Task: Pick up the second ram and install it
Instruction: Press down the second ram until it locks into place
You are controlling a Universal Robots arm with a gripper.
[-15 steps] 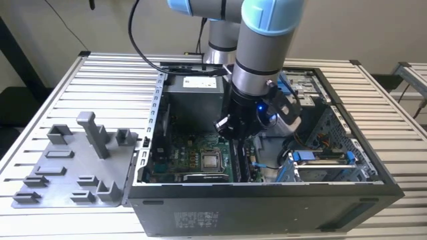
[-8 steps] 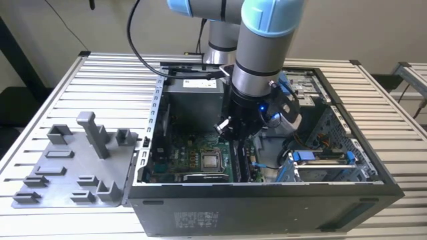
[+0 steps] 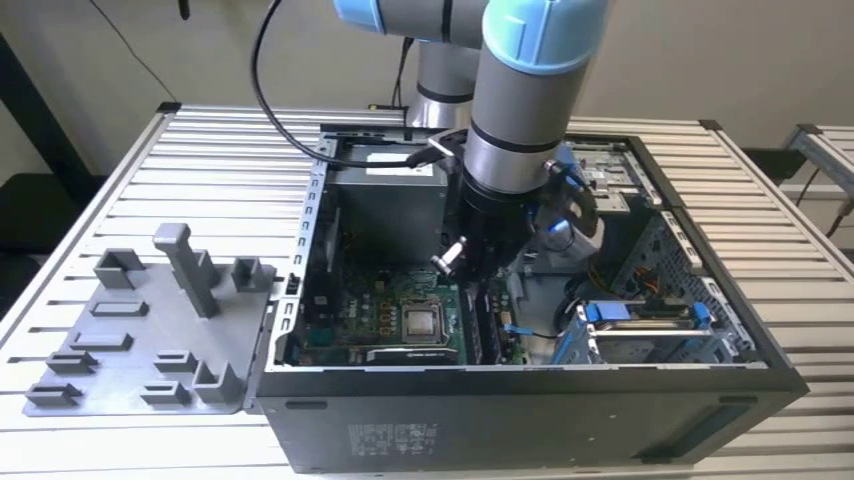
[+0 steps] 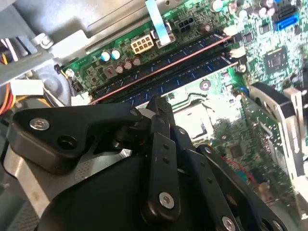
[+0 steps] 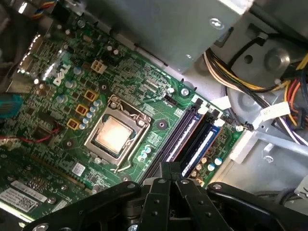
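My gripper (image 3: 451, 264) reaches down inside the open computer case, over the memory slots beside the processor socket (image 5: 114, 134). Its black fingers (image 4: 159, 107) are pressed together with nothing visibly between them. Just past the fingertips, two dark blue-green sticks stand on edge in neighbouring slots. The one nearer the socket is the ram (image 4: 192, 79) (image 5: 182, 137) closest to my fingertips. A second stick (image 5: 200, 144) (image 4: 159, 61) stands in the blue slot beside it. I cannot tell whether the fingertips touch the ram.
A grey tray (image 3: 127, 350) with plastic blocks lies on the slatted table at the exterior view's left. The case wall (image 3: 534, 400), power supply box (image 3: 387, 205), drive cage (image 3: 641, 325) and bundled cables (image 5: 250, 82) crowd the gripper.
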